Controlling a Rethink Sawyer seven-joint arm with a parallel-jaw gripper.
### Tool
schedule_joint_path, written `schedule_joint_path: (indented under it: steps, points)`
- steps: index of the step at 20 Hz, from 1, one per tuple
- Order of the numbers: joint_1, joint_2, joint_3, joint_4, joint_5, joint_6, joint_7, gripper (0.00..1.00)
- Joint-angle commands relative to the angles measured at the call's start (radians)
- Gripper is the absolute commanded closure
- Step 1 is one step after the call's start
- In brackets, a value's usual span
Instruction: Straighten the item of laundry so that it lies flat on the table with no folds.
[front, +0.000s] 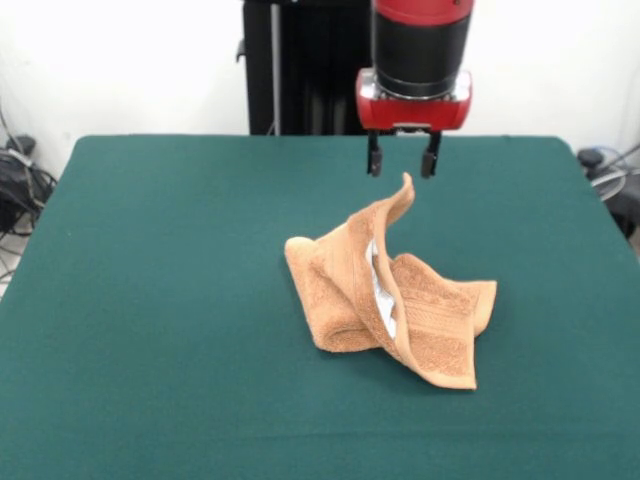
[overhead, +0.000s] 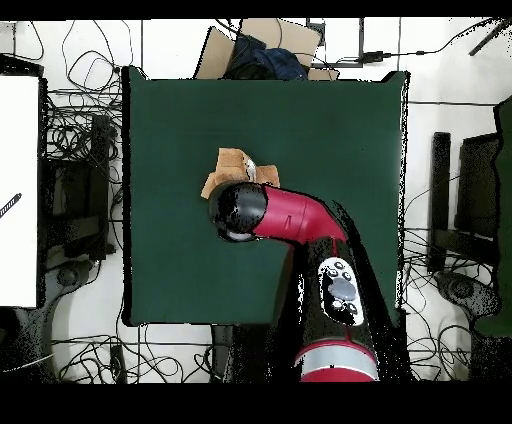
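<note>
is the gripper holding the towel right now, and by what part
Nothing is held. The gripper hangs open just above the towel, whose raised corner peak stands below the fingertips, apart from them.

towel (front: 385, 300) lies crumpled on the table (front: 150, 300), its peak just under the claw (front: 402, 160).
</note>
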Motion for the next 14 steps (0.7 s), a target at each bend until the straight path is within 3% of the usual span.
schedule_joint_path:
  steps: [1,6,11,14]
  points:
    - [0.033,0.001,0.022,-0.015,-0.07,-0.029,0.085,0.0]
    - [0.027,0.002,0.035,-0.013,-0.046,-0.01,0.094,0.0]
    - [-0.011,0.024,0.081,-0.009,0.025,0.088,0.095,0.0]
    - [-0.03,0.035,0.103,0.009,0.045,0.07,0.093,0.0]
